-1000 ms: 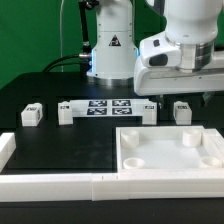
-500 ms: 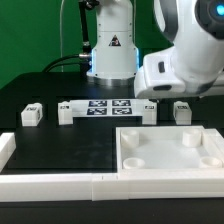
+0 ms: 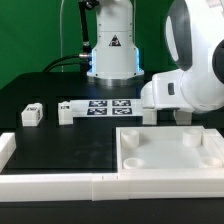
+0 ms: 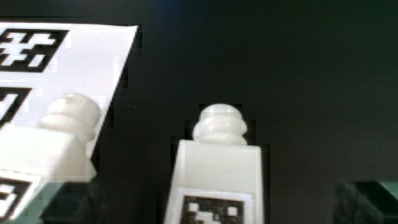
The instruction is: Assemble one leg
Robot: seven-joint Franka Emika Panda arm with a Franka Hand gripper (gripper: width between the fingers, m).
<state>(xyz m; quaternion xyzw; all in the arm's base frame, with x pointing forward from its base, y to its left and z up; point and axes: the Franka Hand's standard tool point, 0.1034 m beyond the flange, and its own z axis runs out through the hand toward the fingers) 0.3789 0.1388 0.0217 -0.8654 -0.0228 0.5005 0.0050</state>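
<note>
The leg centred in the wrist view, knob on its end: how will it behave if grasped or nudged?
The leg looks like solid moulded plastic: probably stiff and light. Its flat sides should resist rolling. The smooth white surface may slip in a pinch.

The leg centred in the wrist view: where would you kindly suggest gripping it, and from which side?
Grip the leg by its flat-sided body, not the narrow rounded peg, coming from the wrist camera's side and pinching the two long sides. They look straight and parallel; the peg would likely slip.
</note>
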